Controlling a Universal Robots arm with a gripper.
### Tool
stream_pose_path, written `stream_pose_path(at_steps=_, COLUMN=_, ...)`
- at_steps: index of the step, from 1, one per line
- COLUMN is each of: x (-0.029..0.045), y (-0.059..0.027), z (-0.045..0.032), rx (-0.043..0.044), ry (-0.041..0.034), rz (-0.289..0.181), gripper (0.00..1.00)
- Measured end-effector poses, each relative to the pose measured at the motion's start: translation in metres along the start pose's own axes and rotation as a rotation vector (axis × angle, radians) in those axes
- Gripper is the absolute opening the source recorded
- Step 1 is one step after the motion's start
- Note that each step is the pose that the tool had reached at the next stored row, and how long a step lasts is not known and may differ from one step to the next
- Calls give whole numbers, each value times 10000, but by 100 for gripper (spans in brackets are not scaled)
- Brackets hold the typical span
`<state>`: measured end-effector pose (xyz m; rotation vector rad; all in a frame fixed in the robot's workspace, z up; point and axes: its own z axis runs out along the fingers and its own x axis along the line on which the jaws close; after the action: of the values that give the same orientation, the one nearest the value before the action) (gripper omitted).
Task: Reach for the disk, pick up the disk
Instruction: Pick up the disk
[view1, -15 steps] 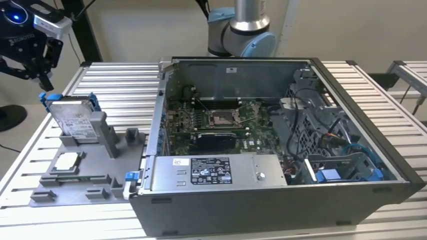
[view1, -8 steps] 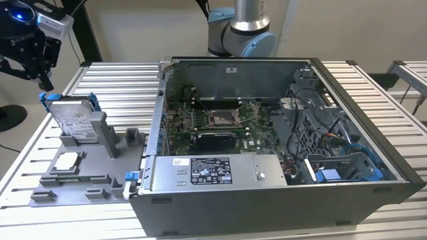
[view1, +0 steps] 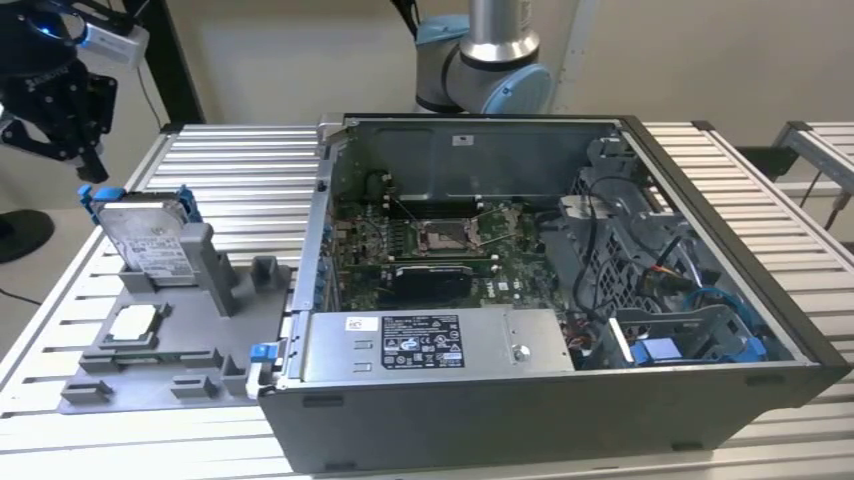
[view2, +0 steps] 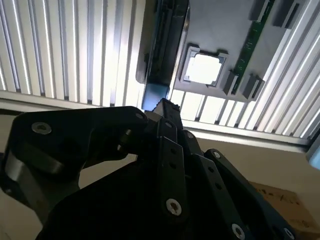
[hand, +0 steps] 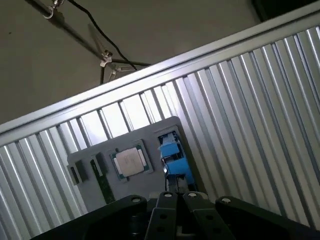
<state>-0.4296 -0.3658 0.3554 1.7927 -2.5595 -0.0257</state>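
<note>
Closest in both wrist views are the black linkages of the hand (view2: 167, 105), its fingers drawn together and gripping nothing. Just past them in the first wrist view lies the blue-railed top of the disk (hand: 175, 161), beside a processor chip (hand: 129, 162) set in the same grey fixture (hand: 90, 155). In the exterior view the hand (view1: 91, 165) hangs above the disk (view1: 144, 240) and apart from it. The disk stands upright in the fixture on the slatted counter (view1: 227, 170), at the exterior view's left of an open computer case (view1: 534, 410).
</note>
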Motion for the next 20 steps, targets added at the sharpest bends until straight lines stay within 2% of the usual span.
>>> stream_pose_path(at_steps=9, x=0, y=0, z=18, rx=91, ry=6, rz=-1612, gripper=0)
stream_pose_path(at_steps=14, x=0, y=0, z=18, rx=93, ry=7, rz=-1665, gripper=0)
stream_pose_path(at_steps=15, x=0, y=0, z=18, rx=93, ry=7, rz=-1665, gripper=100)
stream_pose_path(at_steps=17, x=-1, y=0, z=29, rx=99, ry=24, rz=-1667, gripper=100)
stream_pose_path(at_steps=20, x=-2, y=-3, z=63, rx=121, ry=103, rz=-1737, gripper=100)
